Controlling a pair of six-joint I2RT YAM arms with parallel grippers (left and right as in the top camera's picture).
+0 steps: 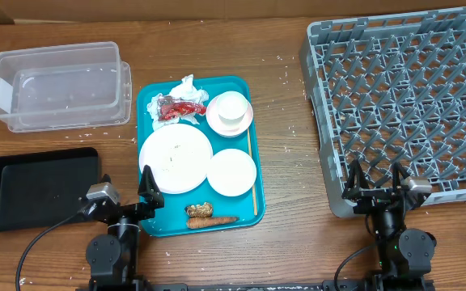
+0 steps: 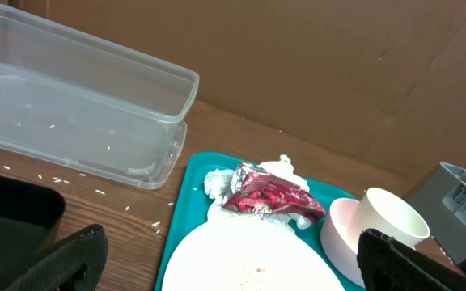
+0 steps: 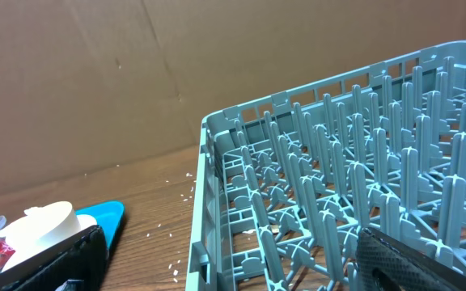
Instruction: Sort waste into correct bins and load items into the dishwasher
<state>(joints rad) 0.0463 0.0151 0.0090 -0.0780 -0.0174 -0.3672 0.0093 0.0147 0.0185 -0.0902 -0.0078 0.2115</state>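
Clear plastic marks the tub (image 1: 59, 85) at far left, with the black tray (image 1: 39, 190) nearer; stray rice grains (image 2: 55, 179) dot the table beside them. No step looks begun. The left gripper (image 1: 126, 187) waits at the teal tray's (image 1: 245, 206) near-left corner, jaws spread wide and holding nothing. All waste lies on that tray: tissue (image 1: 186, 87) and red wrapper (image 1: 176, 107) far, brown scrap (image 1: 199, 210) and carrot-like stick (image 1: 211, 220) near. The large plate (image 1: 175, 158) and small plate (image 1: 231, 172) lie between them, the cup (image 2: 391, 218) in its bowl (image 2: 338, 234) right of the wrapper. A likely first move is reaching for the wrapper, though which bin suits it is unclear. At right, the dish rack (image 1: 403, 97) holds nothing; the right gripper (image 1: 374, 179) rests at its near edge, equally wide and holding nothing. Both wrist views miss the scrap and stick.
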